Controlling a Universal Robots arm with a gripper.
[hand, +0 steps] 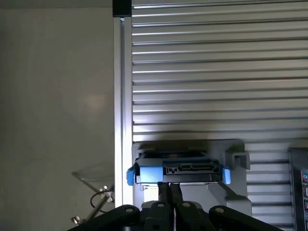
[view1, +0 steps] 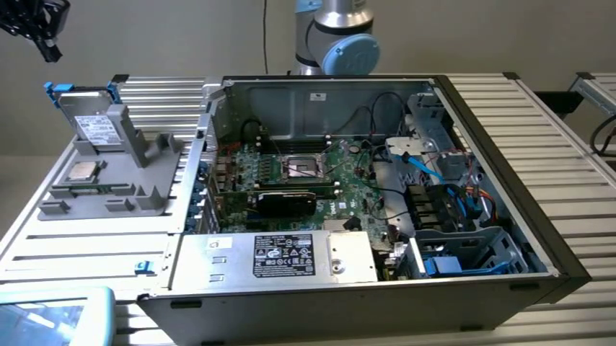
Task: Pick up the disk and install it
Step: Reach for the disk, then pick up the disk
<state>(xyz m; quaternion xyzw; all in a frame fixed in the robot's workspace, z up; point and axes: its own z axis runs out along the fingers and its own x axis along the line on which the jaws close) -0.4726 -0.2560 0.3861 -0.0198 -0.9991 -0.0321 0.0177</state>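
Observation:
The disk (view1: 94, 124) stands on edge in a grey holder (view1: 135, 155) at the exterior view's left, on the slatted table. Its white label faces forward and the blue carrier handles stick up at its top. My gripper (view1: 45, 45) hangs well above it, near the exterior view's upper left corner, apart from it. In the wrist view the disk (hand: 179, 171) is seen end-on, with its connector edge and blue carrier ends showing. My gripper (hand: 168, 186) is shut above it, its two black fingers pressed together with nothing between them.
An open computer case (view1: 500, 173) fills the middle, with the motherboard (view1: 298, 169), a silver labelled box (view1: 279, 256) at its front and a drive cage (view1: 462, 252) at the exterior view's right. A small square chip (view1: 81, 171) lies on the grey fixture. The arm's base (view1: 337, 40) stands behind.

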